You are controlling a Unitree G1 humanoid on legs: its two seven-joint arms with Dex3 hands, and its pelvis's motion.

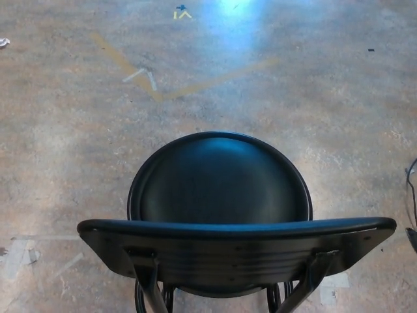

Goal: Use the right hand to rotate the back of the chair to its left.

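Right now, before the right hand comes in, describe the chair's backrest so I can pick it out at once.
Start at the black chair filling the lower middle of the head view, on the mottled floor. Nearest the camera, below the round seat, runs the backrest: a wide curved black band on two struts, the only long horizontal shape there.

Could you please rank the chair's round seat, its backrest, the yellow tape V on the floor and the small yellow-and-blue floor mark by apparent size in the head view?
1. Round seat and backrest: too close to rank; the backrest is nearer the camera and cut off by the frame.
2. Yellow tape V.
3. Yellow-and-blue floor mark.
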